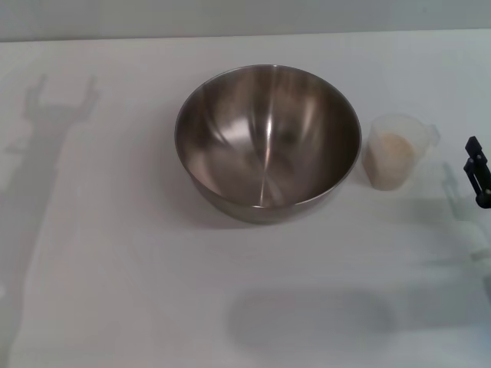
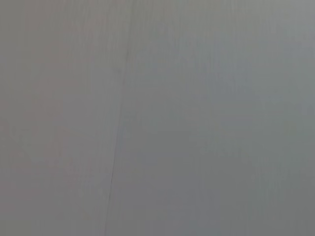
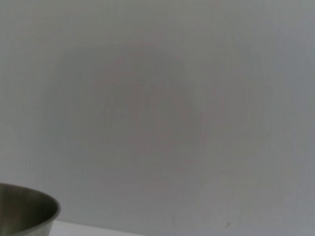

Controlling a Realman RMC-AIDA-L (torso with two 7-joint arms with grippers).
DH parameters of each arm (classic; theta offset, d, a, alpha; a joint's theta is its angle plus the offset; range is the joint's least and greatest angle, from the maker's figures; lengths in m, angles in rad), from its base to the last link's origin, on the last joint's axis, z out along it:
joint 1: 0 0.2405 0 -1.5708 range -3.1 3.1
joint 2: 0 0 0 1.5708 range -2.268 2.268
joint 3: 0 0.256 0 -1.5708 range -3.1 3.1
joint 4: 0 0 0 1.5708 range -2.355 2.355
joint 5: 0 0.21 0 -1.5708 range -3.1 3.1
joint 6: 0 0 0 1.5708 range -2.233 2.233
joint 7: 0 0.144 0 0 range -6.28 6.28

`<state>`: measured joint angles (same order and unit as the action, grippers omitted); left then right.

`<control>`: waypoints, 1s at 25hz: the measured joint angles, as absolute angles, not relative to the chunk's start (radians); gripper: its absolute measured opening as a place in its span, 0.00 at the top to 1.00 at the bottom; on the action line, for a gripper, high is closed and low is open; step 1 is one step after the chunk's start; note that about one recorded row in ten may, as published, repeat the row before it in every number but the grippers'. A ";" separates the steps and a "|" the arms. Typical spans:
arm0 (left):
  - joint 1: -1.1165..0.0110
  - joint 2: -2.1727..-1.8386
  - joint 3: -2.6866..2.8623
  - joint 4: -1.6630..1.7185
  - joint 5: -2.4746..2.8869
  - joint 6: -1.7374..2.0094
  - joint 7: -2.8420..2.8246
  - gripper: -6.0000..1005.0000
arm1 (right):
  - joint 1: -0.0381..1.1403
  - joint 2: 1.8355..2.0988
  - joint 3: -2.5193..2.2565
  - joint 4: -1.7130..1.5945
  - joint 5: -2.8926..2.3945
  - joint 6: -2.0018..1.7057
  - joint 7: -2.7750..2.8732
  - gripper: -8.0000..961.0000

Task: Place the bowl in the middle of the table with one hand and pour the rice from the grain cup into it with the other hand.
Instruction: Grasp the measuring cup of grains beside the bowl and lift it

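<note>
Bowl (image 1: 268, 142) stands centre-table, grain cup (image 1: 395, 151) between it and right hand (image 1: 477, 172).

Wall (image 1: 245, 15): plain grey strip behind my counter.
Light: seemingly overhead, casting soft shadows (image 1: 46, 153) across the white surface.

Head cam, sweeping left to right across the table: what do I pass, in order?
Bare white table with only an arm's shadow on it → bowl, empty inside → grain cup holding rice, close beside the bowl → right gripper at the picture's right edge. The left gripper is out of view.
</note>
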<state>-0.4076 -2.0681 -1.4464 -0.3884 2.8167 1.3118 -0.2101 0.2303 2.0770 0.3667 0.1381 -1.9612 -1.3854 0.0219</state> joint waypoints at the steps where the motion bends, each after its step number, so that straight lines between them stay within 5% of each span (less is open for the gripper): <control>1: -0.408 -2.068 -1.446 -0.389 2.817 1.312 -0.210 0.13 | 0.232 2.077 0.364 0.137 -1.961 -1.380 0.022 0.43; 25: -0.395 -2.069 -1.433 -0.399 2.816 1.340 -0.218 0.13 | 0.295 2.077 0.297 0.094 -1.962 -1.277 0.023 0.43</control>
